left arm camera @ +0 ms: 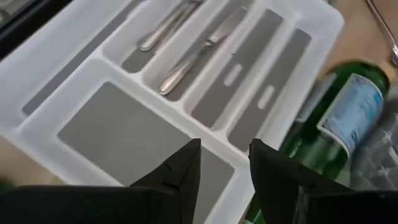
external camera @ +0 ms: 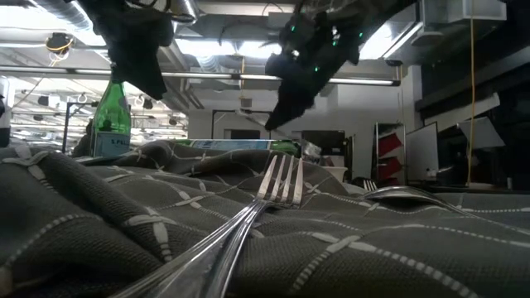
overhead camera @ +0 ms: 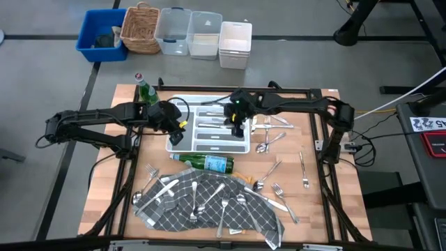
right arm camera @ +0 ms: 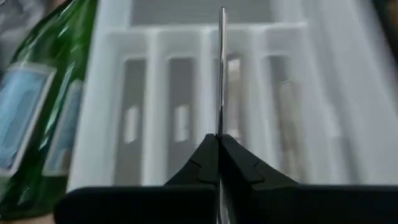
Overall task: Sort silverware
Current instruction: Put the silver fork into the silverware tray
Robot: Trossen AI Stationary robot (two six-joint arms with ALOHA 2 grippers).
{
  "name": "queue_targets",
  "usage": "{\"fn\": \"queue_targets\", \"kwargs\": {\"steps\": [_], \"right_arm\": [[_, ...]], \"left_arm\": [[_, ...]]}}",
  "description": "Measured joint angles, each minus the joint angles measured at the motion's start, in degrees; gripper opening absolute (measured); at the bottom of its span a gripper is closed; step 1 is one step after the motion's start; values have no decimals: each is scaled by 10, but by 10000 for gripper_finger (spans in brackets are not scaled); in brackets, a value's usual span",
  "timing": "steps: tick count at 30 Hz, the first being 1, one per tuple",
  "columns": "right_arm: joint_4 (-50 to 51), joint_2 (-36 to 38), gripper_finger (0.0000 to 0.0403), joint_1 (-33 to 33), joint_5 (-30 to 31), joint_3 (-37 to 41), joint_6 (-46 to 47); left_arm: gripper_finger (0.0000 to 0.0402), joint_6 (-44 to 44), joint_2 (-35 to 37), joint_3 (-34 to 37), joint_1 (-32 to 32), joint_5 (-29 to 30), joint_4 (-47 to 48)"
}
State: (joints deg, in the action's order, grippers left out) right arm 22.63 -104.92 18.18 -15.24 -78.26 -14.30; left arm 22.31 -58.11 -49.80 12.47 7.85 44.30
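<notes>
Up above, looking down, the wooden desk (overhead camera: 313, 202) holds a white tray (overhead camera: 208, 145) near its far edge, and both arms reach over that tray. The left end effector (overhead camera: 178, 132) hangs over the tray's left end, and the right end effector (overhead camera: 237, 127) hangs over its right end. A green bottle (overhead camera: 208, 163) lies on its side just in front of the tray, and another green bottle (overhead camera: 145, 90) stands at the far left corner. Lots of silverware (overhead camera: 209, 199) is spread on a dark checked cloth (overhead camera: 174, 209) by the near edge, and more forks and spoons (overhead camera: 268, 143) lie on the bare wood to the right. From down low, a fork (external camera: 277, 186) rests on the cloth up close, with both arms dark above it. Next, the left wrist view shows the left end effector (left arm camera: 225, 165) with its fingers apart and nothing between them, over the tray (left arm camera: 50, 74), where a few pieces (left arm camera: 186, 59) already lie in the long slots. Last, the right wrist view shows the right end effector (right arm camera: 219, 149) pinched tight on one thin silver piece (right arm camera: 221, 74), seen edge-on, held above the tray's slots (right arm camera: 161, 118).
</notes>
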Motion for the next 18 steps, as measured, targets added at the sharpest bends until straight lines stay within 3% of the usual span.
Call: {"fn": "queue_targets", "kwargs": {"steps": [8, 18], "right_arm": [[-3, -67, 7, -1, -92, 0, -44], [-16, -117, 8, -1, -109, 0, -42]], "left_arm": [[125, 86, 0, 0, 0, 16, 0], [125, 102, 0, 0, 0, 16, 0]]}}
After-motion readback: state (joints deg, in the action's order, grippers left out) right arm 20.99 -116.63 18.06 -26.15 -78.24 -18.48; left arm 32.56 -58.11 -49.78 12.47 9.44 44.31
